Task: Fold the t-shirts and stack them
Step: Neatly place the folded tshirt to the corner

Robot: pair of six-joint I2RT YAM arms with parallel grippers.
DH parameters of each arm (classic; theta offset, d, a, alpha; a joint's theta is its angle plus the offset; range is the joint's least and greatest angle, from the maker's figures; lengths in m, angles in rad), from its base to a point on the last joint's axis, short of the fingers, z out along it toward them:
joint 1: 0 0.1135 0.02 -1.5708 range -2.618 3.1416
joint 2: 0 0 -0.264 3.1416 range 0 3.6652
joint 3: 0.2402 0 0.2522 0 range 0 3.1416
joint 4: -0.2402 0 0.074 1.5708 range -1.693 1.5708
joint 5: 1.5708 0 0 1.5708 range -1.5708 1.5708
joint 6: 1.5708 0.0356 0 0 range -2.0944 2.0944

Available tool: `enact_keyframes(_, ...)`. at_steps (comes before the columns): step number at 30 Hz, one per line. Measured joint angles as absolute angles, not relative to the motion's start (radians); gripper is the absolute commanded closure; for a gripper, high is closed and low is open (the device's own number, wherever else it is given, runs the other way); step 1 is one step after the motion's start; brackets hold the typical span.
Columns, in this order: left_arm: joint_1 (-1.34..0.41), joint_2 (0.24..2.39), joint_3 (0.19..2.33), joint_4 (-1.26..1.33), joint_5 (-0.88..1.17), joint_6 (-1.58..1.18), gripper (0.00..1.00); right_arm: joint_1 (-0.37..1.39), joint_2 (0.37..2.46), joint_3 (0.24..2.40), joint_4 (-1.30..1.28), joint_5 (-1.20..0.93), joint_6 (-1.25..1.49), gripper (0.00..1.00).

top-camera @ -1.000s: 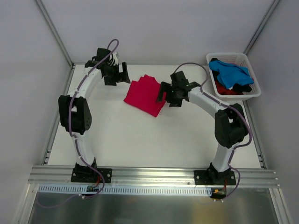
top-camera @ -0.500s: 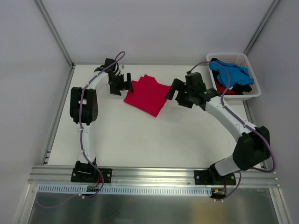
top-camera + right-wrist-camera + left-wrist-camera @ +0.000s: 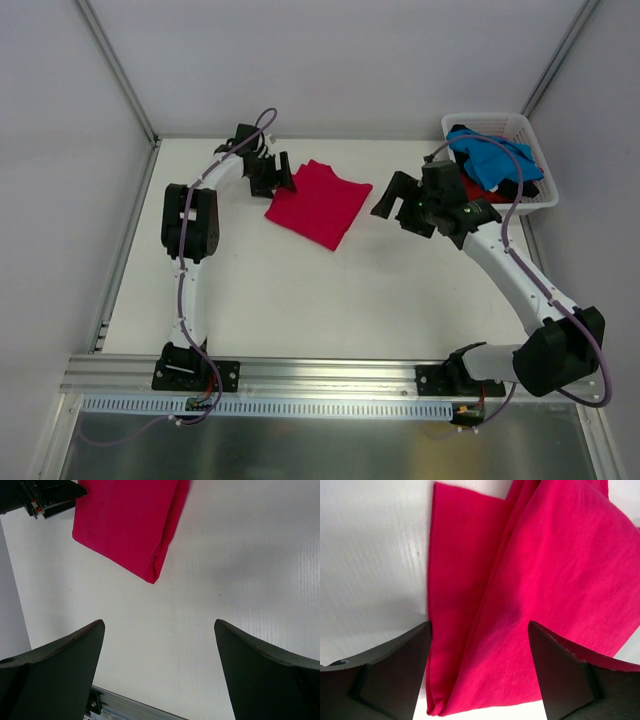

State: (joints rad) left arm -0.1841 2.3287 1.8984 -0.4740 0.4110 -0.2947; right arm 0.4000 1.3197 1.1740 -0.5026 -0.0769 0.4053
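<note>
A crimson-red t-shirt [image 3: 320,202] lies folded on the white table at the back middle; it also shows in the left wrist view [image 3: 530,595] and the right wrist view [image 3: 127,522]. My left gripper [image 3: 278,172] is open at the shirt's upper left edge, its jaws straddling the folded corner without closing on it [image 3: 479,630]. My right gripper [image 3: 392,198] is open and empty, to the right of the shirt and above the bare table [image 3: 159,627]. A bright blue t-shirt [image 3: 490,158] lies on dark and red shirts [image 3: 500,190] in the basket.
A white slatted plastic basket [image 3: 535,150] stands at the back right corner. A metal rail [image 3: 330,375] runs along the table's near edge. Grey walls close in the back and sides.
My right gripper has drawn back to the right, off the red shirt, toward the basket. My left gripper has moved right onto the shirt's left edge. The shirt lies as it did before.
</note>
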Motion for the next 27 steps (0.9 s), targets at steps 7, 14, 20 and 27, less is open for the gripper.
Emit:
enact_keyframes(7,-0.191,2.346,1.908,-0.449,0.403,-0.339,0.36,0.373,1.221,1.174,-0.535,-0.067,0.400,0.04)
enact_keyframes(14,-0.204,2.353,1.884,-0.427,0.378,-0.363,0.83,0.354,1.151,1.174,-0.557,-0.067,0.395,0.04)
enact_keyframes(20,-0.216,2.334,1.848,-0.403,0.337,-0.365,1.00,0.349,1.146,1.174,-0.593,-0.067,0.388,0.04)
enact_keyframes(27,-0.198,2.281,1.796,-0.413,0.224,-0.362,1.00,0.340,1.113,1.174,-0.596,-0.067,0.378,0.03)
